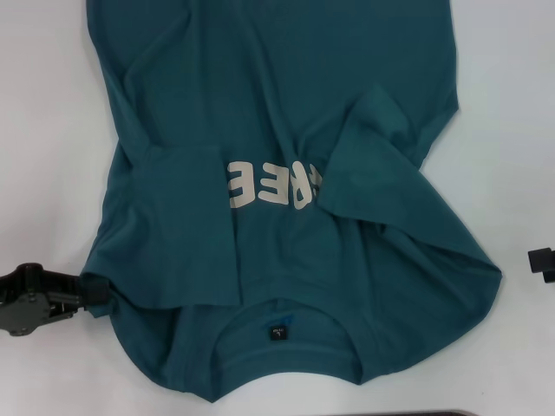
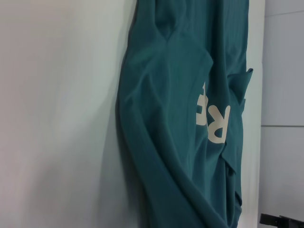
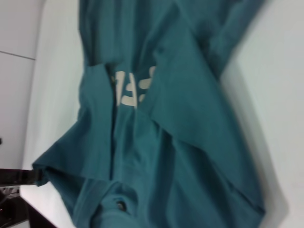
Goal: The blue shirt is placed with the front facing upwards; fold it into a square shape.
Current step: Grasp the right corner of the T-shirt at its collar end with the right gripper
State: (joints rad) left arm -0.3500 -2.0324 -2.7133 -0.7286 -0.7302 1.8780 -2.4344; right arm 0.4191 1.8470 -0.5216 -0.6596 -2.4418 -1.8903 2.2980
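The blue shirt (image 1: 277, 113) lies front up on the white table, its round collar and small dark label (image 1: 277, 329) nearest me. Both sleeves are folded inward over the chest and partly cover the pale lettering (image 1: 269, 184). My left gripper (image 1: 97, 291) is at the shirt's left shoulder edge, its dark fingers together and running into the fabric corner, which also shows in the right wrist view (image 3: 40, 172). Only a black bit of my right gripper (image 1: 542, 260) shows at the right edge, clear of the shirt. The shirt fills only part of the left wrist view (image 2: 175, 142).
Bare white tabletop (image 1: 43, 130) lies on both sides of the shirt. A dark strip (image 1: 451, 412) marks the table's near edge. The shirt's hem runs out of view at the far side.
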